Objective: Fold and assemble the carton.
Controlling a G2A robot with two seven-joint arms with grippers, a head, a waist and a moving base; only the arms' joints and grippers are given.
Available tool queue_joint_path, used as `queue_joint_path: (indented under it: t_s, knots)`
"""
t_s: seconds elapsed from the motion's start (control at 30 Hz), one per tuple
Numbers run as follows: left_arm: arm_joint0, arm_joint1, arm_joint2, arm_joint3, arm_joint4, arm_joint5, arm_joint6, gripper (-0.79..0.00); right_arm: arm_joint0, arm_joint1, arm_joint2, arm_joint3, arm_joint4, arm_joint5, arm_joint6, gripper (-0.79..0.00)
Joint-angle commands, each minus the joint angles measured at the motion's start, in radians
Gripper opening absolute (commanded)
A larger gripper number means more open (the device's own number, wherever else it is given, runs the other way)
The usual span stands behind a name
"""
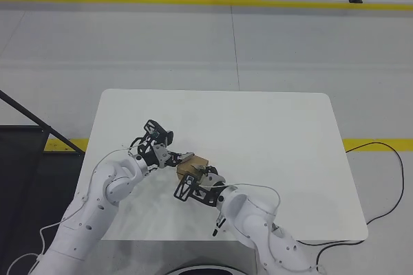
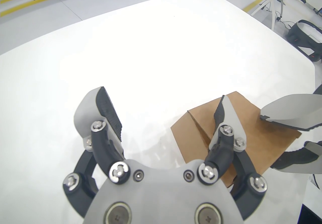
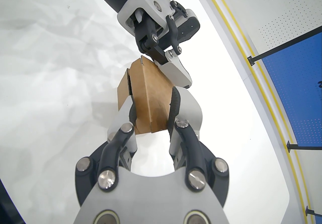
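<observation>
White table [image 1: 282, 130]: I see the carton [image 3: 148, 89] over its near half, partly folded; I judge the end flaps remain. Right gripper [image 3: 153, 104] clamps the carton; left gripper [image 2: 163, 103] is spread, one finger [image 2: 225, 114] on it.

The carton [image 3: 148, 94] is plain brown cardboard, matt and slightly fibrous, with raw cut edges. The worktop [image 2: 151, 46] is white and smooth with a soft sheen. On the left end effector [image 2: 161, 95] the finger shells look like matt grey metal. Its pads [image 2: 110, 114] are black, finely ribbed and rubber-like, its links [image 2: 100, 144] smooth black plastic, and its screws [image 2: 118, 172] bright polished metal. The right end effector [image 3: 153, 100] shows the same finishes.
</observation>
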Motion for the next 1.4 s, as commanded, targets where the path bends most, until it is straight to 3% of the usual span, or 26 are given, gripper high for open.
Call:
queue_joint_path:
  t_s: [0.0,0.83,1.37]
  knots:
    - [0.0,0.0,0.0,-0.001,0.001,-0.001,-0.001,0.0,-0.001,-0.001,-0.002,0.001,-0.002,0.002,0.0,-0.517]
    - [-0.002,-0.003,0.008,0.009,0.003,-0.006,-0.004,0.0,0.009,-0.013,-0.033,0.026,-0.026,0.028,0.025,-0.533]
    - [-0.002,-0.005,0.014,0.029,0.0,-0.012,0.004,0.0,0.01,-0.018,-0.036,0.026,-0.033,0.014,0.036,-0.499]
